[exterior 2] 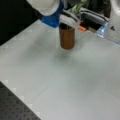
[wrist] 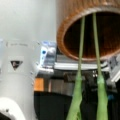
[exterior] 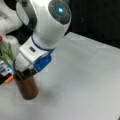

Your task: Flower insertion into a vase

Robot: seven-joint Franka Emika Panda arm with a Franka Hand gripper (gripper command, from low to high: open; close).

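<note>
2 green stems (wrist: 81, 50) run straight into the mouth of the vase (wrist: 75, 30) in the wrist view, side by side, thin inside the rim and thicker and paler toward the bottom of the frame. That vase, brown with a wood grain, fills the top right of the wrist view, its dark inside open to the camera. In both front views it stands upright on the pale table (exterior: 82, 82), near a front view's left edge (exterior: 28, 87) and near a front view's top, a little past centre (exterior 2: 67, 37). The gripper (exterior: 25, 72) sits right over the vase's rim, hanging from the white arm (exterior: 50, 20) with its blue collar; in a front view it comes in from the top left, the blue part just beside the vase (exterior 2: 65, 21). Whether its jaws are clamped or released, I cannot tell: the fingers are lost against the rim. Green leaves (exterior: 7, 53) show at a front view's left edge, just beside the arm, and more green (exterior 2: 76, 8) pokes up behind the vase. Beyond the vase there is clutter: an orange bit (exterior 2: 81, 28), a metal frame (exterior 2: 93, 17), and in the wrist view a white post (wrist: 18, 75) with a black triangle mark at left.
</note>
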